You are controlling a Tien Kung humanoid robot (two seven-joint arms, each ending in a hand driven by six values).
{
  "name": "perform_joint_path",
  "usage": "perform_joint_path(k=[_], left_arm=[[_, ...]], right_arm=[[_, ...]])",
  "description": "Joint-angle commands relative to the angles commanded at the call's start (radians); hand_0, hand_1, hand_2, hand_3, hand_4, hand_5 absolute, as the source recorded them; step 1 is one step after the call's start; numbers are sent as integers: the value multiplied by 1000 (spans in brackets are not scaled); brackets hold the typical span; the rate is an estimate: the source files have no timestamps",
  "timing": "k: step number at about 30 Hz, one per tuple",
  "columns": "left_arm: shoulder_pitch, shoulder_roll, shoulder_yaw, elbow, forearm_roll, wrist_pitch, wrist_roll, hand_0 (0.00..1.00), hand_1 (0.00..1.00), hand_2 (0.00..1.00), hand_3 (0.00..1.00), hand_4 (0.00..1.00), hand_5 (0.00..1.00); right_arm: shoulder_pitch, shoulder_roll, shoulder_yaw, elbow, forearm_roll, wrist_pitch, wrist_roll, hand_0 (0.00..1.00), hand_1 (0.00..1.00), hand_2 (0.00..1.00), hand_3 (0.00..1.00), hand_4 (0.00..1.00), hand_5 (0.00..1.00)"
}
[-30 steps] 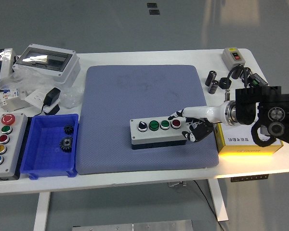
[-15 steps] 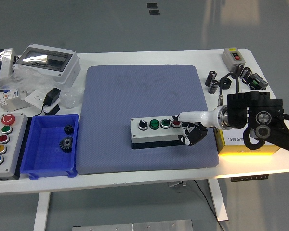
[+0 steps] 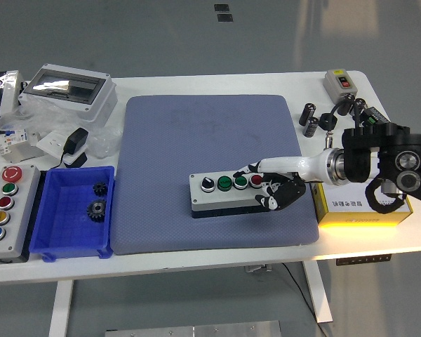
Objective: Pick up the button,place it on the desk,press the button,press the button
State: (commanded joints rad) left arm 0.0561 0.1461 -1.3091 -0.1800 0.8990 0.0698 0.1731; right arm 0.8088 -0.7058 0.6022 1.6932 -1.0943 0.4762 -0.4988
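Button box (image 3: 226, 194) sits flat on blue mat (image 3: 196, 140), right of centre toward near edge, four controls facing up: placement looks done, pressing phase judged under way. Right hand (image 3: 275, 184) reaches in from right, white index finger (image 3: 251, 168) extended over box's right end near second green button (image 3: 240, 181) and red button (image 3: 256, 180) (contact unclear), other fingers curled under, holding nothing. Forearm level, over yellow box right of mat. Left hand out of view.
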Motion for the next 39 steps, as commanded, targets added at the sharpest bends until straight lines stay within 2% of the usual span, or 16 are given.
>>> perform_joint_path(k=[3, 7, 14, 17, 18, 20, 23, 24, 29, 30, 31, 35, 36, 39], left_arm=[[0, -2, -1, 0, 1, 1, 0, 653, 627, 620, 682, 819, 239], [1, -8, 1, 0, 1, 1, 0, 653, 626, 620, 681, 819, 239], [-3, -14, -11, 0, 21, 14, 20, 653, 627, 620, 682, 819, 238], [-9, -14, -13, 0, 31, 17, 26, 653, 627, 620, 682, 819, 238], [-12, -14, -13, 0, 34, 18, 27, 654, 627, 620, 682, 819, 241], [-18, -14, -15, 0, 40, 18, 27, 654, 627, 620, 682, 819, 241], [-24, -12, -16, 0, 43, 18, 26, 654, 627, 620, 682, 819, 241], [-26, -12, -16, 0, 44, 18, 26, 654, 628, 620, 683, 819, 243], [-26, -10, -14, 0, 43, 15, 30, 654, 628, 620, 683, 819, 243], [-26, -9, -14, 0, 43, 15, 31, 654, 628, 620, 692, 819, 243], [-25, -9, -15, 0, 43, 14, 32, 654, 628, 620, 692, 819, 243], [-22, -9, -15, 0, 42, 13, 32, 654, 628, 620, 692, 819, 243], [-21, -9, -15, 0, 41, 13, 32, 654, 629, 620, 692, 817, 245], [-19, -9, -13, 0, 39, 12, 30, 654, 629, 620, 692, 817, 245]], right_arm=[[-60, 37, 90, -14, -79, -40, -9, 6, 74, 215, 952, 297, 2], [-157, 129, 231, -57, -223, -140, 35, 7, 75, 214, 939, 305, 2], [-331, 305, 429, -194, -433, -396, 226, 4, 76, 221, 938, 303, 2], [-392, 371, 485, -258, -476, -510, 317, 4, 76, 221, 938, 303, 2], [-413, 394, 503, -280, -477, -546, 346, 52, 128, 296, 914, 334, 2], [-455, 434, 539, -322, -458, -630, 408, 52, 128, 296, 914, 334, 2], [-507, 456, 577, -358, -422, -733, 479, 52, 128, 296, 914, 334, 2], [-524, 456, 592, -365, -405, -761, 502, 178, 273, 469, 825, 457, 183], [-569, 447, 647, -369, -346, -890, 571, 178, 273, 469, 825, 457, 183], [-572, 446, 652, -369, -342, -902, 574, 260, 349, 529, 798, 416, 183], [-579, 444, 662, -368, -331, -926, 578, 260, 349, 529, 798, 416, 183], [-597, 438, 678, -367, -311, -959, 581, 260, 349, 529, 798, 416, 183], [-601, 437, 680, -366, -309, -962, 581, 318, 464, 588, 743, 402, 199], [-609, 436, 682, -365, -306, -968, 582, 318, 464, 588, 743, 402, 199]])
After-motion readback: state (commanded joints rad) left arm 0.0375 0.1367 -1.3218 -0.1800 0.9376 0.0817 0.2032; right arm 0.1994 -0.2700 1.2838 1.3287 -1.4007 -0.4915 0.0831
